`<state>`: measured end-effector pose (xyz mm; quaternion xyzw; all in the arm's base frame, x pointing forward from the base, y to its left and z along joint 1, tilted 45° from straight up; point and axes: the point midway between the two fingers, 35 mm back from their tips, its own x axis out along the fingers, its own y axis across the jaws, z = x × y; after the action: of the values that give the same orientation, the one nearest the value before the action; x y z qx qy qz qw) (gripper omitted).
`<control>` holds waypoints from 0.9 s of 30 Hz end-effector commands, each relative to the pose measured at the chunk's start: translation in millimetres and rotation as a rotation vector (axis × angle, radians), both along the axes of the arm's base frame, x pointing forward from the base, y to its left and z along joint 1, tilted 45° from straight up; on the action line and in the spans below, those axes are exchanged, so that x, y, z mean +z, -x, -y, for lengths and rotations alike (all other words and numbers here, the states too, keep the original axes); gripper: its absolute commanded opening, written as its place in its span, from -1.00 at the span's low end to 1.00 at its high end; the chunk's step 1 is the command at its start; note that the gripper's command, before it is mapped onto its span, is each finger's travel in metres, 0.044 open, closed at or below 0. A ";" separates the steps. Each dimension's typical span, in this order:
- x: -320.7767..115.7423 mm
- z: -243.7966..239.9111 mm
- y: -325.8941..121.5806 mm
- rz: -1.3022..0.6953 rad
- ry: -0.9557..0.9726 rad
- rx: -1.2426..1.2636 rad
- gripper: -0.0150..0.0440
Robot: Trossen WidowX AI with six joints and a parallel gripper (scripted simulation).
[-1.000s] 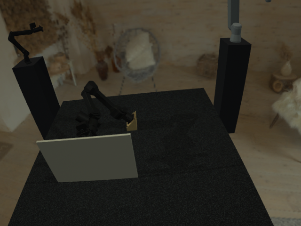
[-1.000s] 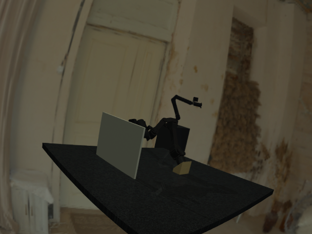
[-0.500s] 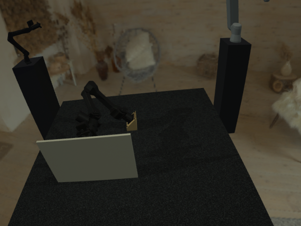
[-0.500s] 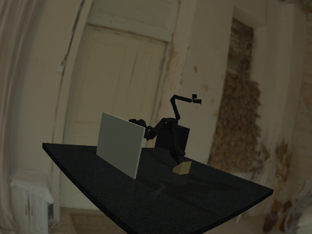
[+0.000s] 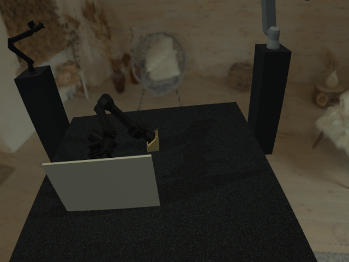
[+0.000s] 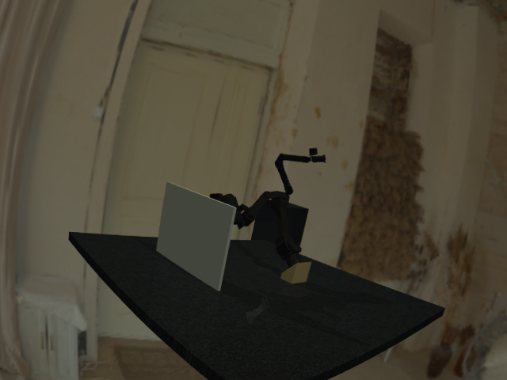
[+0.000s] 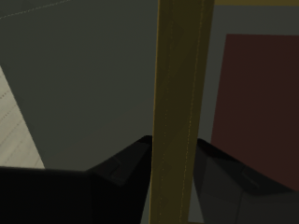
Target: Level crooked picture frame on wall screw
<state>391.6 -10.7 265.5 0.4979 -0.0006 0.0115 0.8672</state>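
Observation:
The picture frame [image 7: 179, 70] shows only in the wrist view: a yellow side bar runs up the middle, part of another yellow bar crosses the top right, and a pale mat with a dark red picture [image 7: 257, 103] lies to the right. My gripper [image 7: 174, 149] is shut on the yellow side bar, one finger on each side. The grey wall panel [image 5: 104, 184] [image 6: 196, 235] [image 7: 93, 89] stands behind the frame and hides it and the fingertips in the top and exterior views. The screw and the notched strip are hidden. I cannot tell whether the frame is level.
My arm [image 5: 119, 117] [image 6: 284, 221] reaches from its yellow base block [image 5: 153, 146] [image 6: 301, 273] to the far side of the panel. All stand on the dark table [image 5: 211, 220] [image 6: 135, 282]. Another black arm [image 5: 20, 53] [image 6: 282, 169] and a grey arm [image 5: 272, 37] stand on pillars beyond it.

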 end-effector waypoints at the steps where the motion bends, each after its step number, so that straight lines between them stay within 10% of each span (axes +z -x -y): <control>1: -0.3 0.2 -0.1 0.002 0.027 -0.001 -0.49; 27: -0.8 0.1 0.0 0.005 0.161 -0.003 -0.49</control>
<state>391.6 -10.7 264.9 0.4361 -0.0019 0.0118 0.8998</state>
